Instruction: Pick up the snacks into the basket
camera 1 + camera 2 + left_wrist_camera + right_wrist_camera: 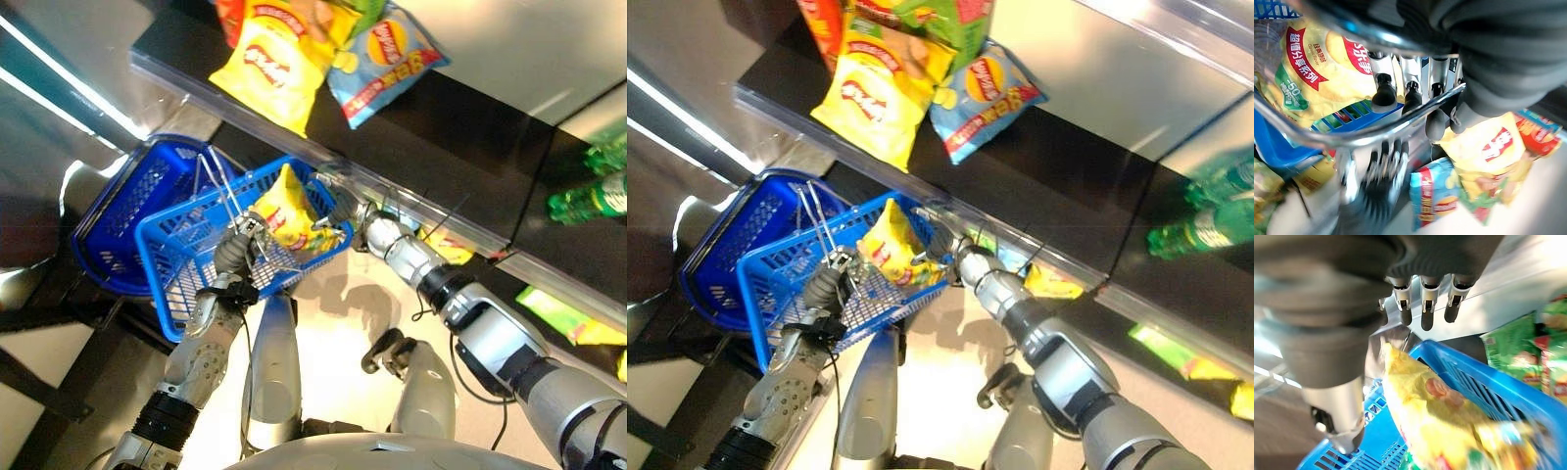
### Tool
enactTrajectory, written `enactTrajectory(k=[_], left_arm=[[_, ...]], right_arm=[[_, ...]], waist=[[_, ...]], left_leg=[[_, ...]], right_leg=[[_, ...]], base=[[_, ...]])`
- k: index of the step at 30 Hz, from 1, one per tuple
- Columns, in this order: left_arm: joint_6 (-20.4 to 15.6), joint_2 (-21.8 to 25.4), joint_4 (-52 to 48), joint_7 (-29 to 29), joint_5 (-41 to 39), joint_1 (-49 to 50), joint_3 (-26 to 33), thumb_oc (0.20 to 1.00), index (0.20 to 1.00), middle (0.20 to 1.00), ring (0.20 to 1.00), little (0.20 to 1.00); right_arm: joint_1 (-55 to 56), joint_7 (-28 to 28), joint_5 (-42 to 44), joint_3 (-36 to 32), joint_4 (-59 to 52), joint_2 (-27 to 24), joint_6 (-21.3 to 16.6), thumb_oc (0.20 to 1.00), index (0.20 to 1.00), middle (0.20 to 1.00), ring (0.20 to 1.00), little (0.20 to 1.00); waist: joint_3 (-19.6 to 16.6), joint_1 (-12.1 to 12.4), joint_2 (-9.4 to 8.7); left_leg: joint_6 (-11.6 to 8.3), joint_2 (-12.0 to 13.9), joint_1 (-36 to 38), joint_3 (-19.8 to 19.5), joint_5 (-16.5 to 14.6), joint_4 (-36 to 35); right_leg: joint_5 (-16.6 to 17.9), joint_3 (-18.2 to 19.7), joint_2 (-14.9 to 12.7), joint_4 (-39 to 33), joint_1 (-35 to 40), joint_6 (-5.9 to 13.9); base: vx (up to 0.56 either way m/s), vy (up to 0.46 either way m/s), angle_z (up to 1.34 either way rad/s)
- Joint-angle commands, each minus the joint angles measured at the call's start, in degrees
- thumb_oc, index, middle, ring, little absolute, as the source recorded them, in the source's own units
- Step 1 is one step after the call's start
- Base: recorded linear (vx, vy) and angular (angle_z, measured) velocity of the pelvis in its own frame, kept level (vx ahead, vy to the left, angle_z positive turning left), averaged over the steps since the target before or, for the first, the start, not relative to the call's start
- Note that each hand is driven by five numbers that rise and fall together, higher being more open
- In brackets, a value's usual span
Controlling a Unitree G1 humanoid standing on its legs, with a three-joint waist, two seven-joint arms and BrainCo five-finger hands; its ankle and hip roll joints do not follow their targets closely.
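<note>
While our left hand [235, 257] curls its fingers round the basket [186, 264] handle, our right hand [338, 211], fingers loosely spread, releases the yellow snack bag [286, 213] inside at three o'clock; next, reach the shelf [460, 127] snacks.

A yellow snack bag [286, 217] stands tilted inside the blue basket [176, 257]. On the dark shelf [460, 137] beyond lie another yellow bag [266, 70] and a light-blue bag [382, 61].
</note>
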Motion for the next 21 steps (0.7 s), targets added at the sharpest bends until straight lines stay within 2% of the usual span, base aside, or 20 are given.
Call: enactTrajectory(k=[1, 7, 12, 14, 15, 18, 21], left_arm=[[-7.2, -1.7, -8.2, -0.7, 7.5, -1.3, 3.3, 0.200, 0.200, 0.200, 0.200, 0.200], [-7.0, -2.4, 0.8, 0.1, 11.2, -0.1, 5.6, 0.200, 0.200, 0.200, 0.200, 0.200], [-6.3, -3.8, 9.3, -0.9, 13.2, 1.3, 6.3, 0.200, 0.200, 0.200, 0.200, 0.200], [-6.0, -4.9, 15.1, -2.9, 13.5, 2.0, 6.5, 0.200, 0.200, 0.200, 0.200, 0.200], [-6.0, -4.9, 15.2, -3.0, 13.5, 2.0, 6.5, 0.200, 0.200, 0.200, 0.200, 0.200], [-5.8, -6.3, 21.6, -4.2, 13.8, 2.5, 7.0, 0.200, 0.200, 0.200, 0.200, 0.200], [-6.0, -7.8, 26.5, -4.6, 13.8, 2.9, 7.7, 0.200, 0.200, 0.200, 0.200, 0.200]], right_arm=[[1.1, -0.2, 0.8, -2.8, -3.0, 0.1, -2.1, 1.000, 1.000, 1.000, 1.000, 1.000], [12.8, 0.8, 3.2, -6.6, -11.7, -3.9, -3.4, 1.000, 1.000, 1.000, 1.000, 1.000], [22.1, 3.2, 9.4, -9.0, -11.8, -5.4, -4.3, 1.000, 1.000, 1.000, 1.000, 1.000], [27.1, 4.9, 17.0, -10.4, -7.1, -4.4, -4.7, 1.000, 1.000, 1.000, 1.000, 1.000], [27.1, 4.9, 17.0, -10.3, -7.1, -4.4, -4.7, 1.000, 1.000, 1.000, 1.000, 1.000], [30.8, 6.3, 27.3, -12.1, 0.4, -1.6, -4.4, 1.000, 1.000, 1.000, 1.000, 1.000], [32.4, 6.8, 33.3, -13.9, 7.5, 1.0, -4.2, 1.000, 1.000, 1.000, 1.000, 1.000]], waist=[[-3.4, -0.2, -0.08], [-5.2, -3.4, -1.27], [-7.9, -5.9, -2.08], [-10.3, -7.1, -2.23], [-10.3, -7.1, -2.22], [-12.9, -7.5, -2.30], [-15.4, -7.6, -2.14]], left_leg=[[4.70, -0.8, 3.5, 4.2, 0.1, -2.5], [4.60, -0.5, 8.2, 6.1, 1.1, -6.6], [4.50, -0.9, 14.6, 8.2, 3.0, -13.5], [4.25, -1.2, 18.3, 9.5, 4.8, -19.0], [4.25, -1.3, 18.5, 9.5, 4.8, -19.2], [3.79, -2.2, 22.0, 11.2, 6.6, -24.5], [3.43, -3.0, 25.2, 12.3, 7.9, -29.1]], right_leg=[[12.2, 4.4, -1.0, -1.8, -1.3, 4.92], [14.5, 4.8, -0.6, -6.2, 2.3, 5.33], [17.5, 5.0, 0.6, -13.5, 7.7, 6.20], [19.3, 4.7, 1.3, -18.4, 10.7, 6.58], [19.4, 4.7, 1.4, -18.5, 10.8, 6.59], [20.8, 4.7, 2.3, -23.7, 13.6, 6.83], [21.7, 5.4, 3.5, -28.0, 15.4, 6.94]], base=[[0.03, 0.039, -0.24], [0.04, 0.025, -0.18], [0.08, 0.028, -0.25], [0.11, 0.028, -0.19], [0.09, 0.015, -0.14], [0.08, 0.014, -0.20], [0.09, 0.010, -0.20]])
